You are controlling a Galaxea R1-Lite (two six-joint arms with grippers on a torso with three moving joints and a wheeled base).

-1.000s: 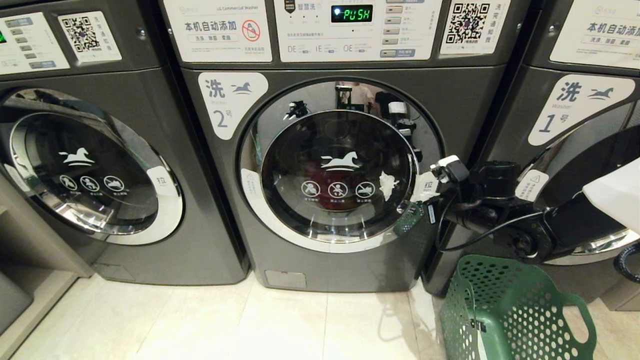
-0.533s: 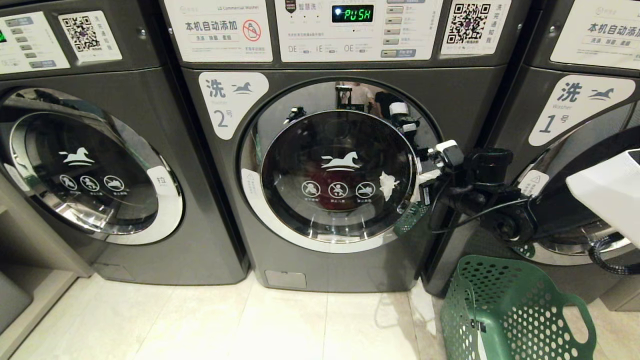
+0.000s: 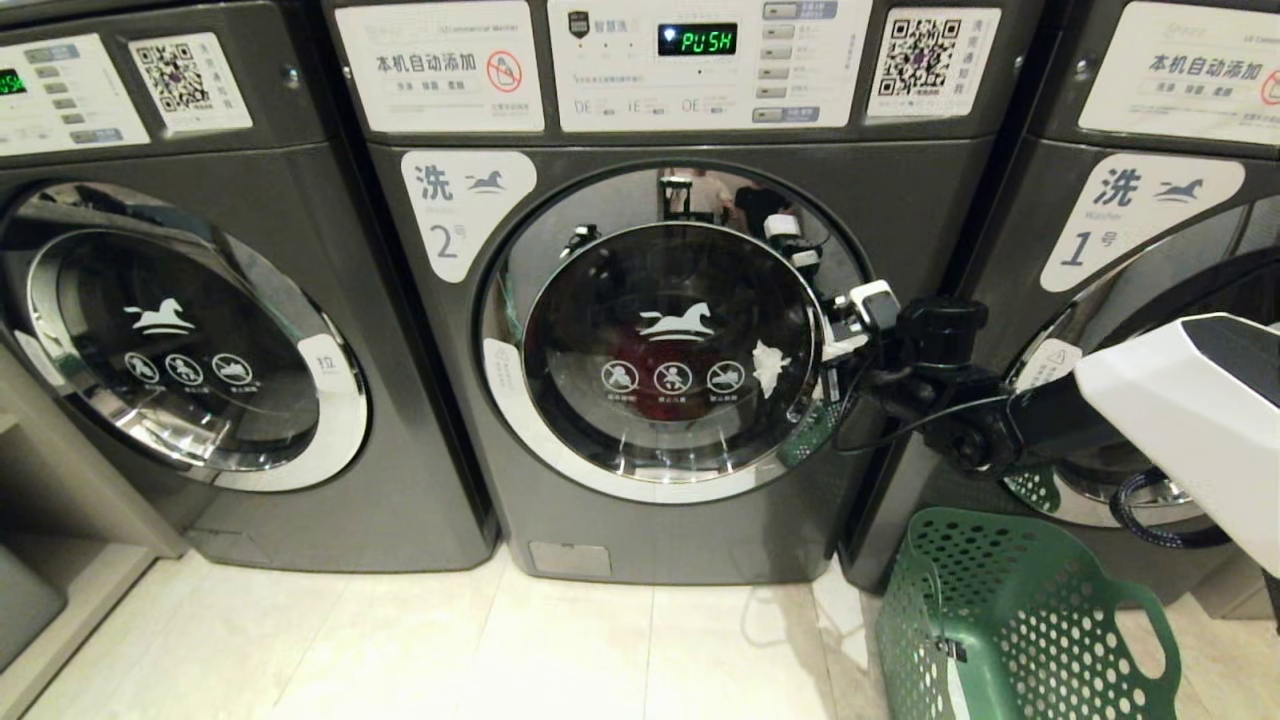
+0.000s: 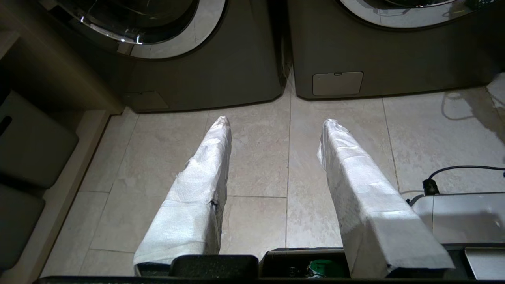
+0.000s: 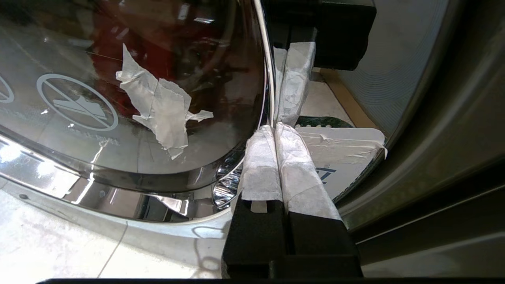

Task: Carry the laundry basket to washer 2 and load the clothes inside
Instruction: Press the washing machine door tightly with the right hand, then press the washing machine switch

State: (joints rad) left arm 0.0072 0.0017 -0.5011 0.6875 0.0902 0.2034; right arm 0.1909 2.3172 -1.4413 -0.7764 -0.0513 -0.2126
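I count three grey front-loaders; washer 2 (image 3: 660, 340) is the middle one, door closed. My right gripper (image 5: 275, 130) is clenched empty at the door's 3 o'clock edge. One laundry basket (image 3: 1020, 630) stands at 5 o'clock. My left gripper (image 4: 272, 122) hangs released over the floor tiles (image 4: 256, 165).

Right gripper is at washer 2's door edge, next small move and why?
Probably press the right gripper a bit further against the door's right edge, by the white tab. Its jaws are shut, tips at the chrome ring of washer 2; something red shows behind the glass, and the laundry basket stands on the floor, so latching the door looks like the step in hand.
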